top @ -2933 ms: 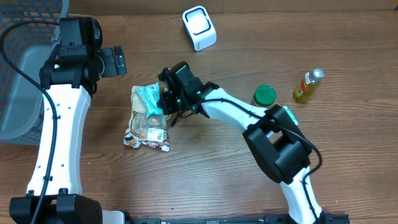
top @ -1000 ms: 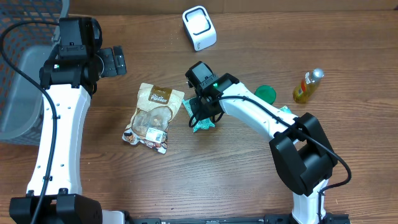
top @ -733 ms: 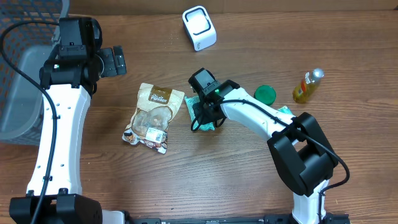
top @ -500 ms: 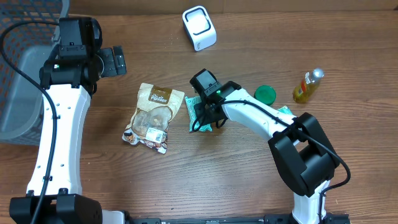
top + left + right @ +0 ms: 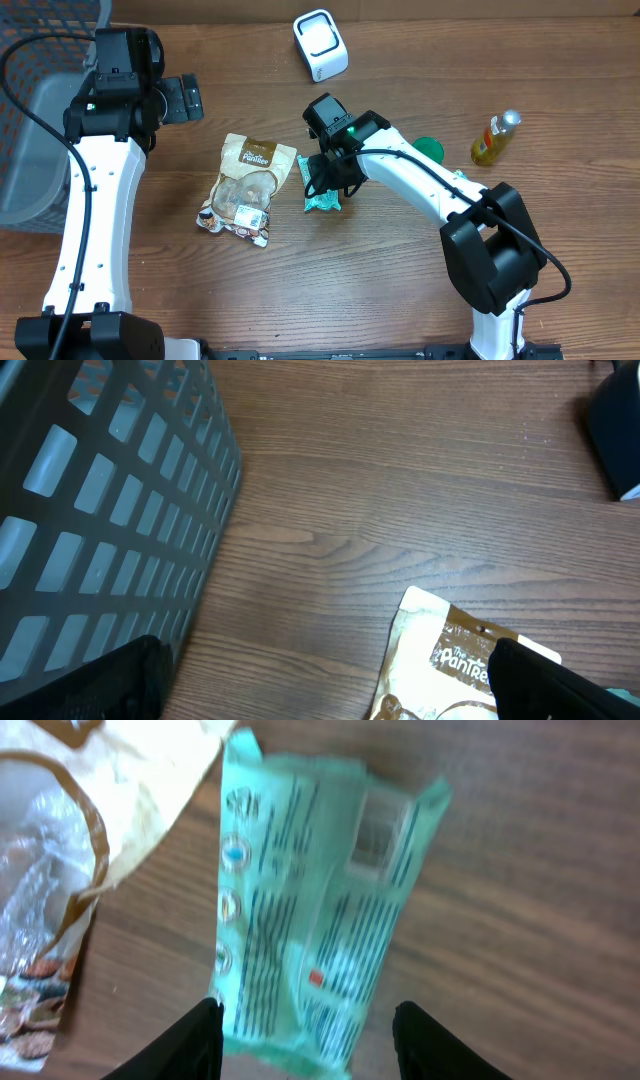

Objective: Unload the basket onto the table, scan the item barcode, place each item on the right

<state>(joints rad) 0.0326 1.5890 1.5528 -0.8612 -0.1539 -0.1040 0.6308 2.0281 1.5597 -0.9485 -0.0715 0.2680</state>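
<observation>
A green packet (image 5: 322, 190) lies flat on the table just right of a brown snack pouch (image 5: 245, 185). In the right wrist view the packet (image 5: 310, 910) shows its printed side, blurred. My right gripper (image 5: 326, 172) hangs just above it, open, its fingers (image 5: 205, 1035) standing either side of the packet's near end with nothing held (image 5: 310, 1025). A white scanner (image 5: 320, 45) stands at the back of the table. My left gripper (image 5: 186, 98) is open and empty at the back left (image 5: 325, 685), over bare wood beside the pouch (image 5: 450, 660).
A grey plastic basket (image 5: 40, 130) stands at the left edge, close to the left arm (image 5: 100, 510). A green lid (image 5: 428, 150) and a small yellow bottle (image 5: 495, 138) stand at the right. A corner of the pouch (image 5: 60, 840) touches the packet's left side.
My right gripper has opened and let go of the green packet, which now rests on the table. The gripper has moved to the right. The left arm has not moved.
</observation>
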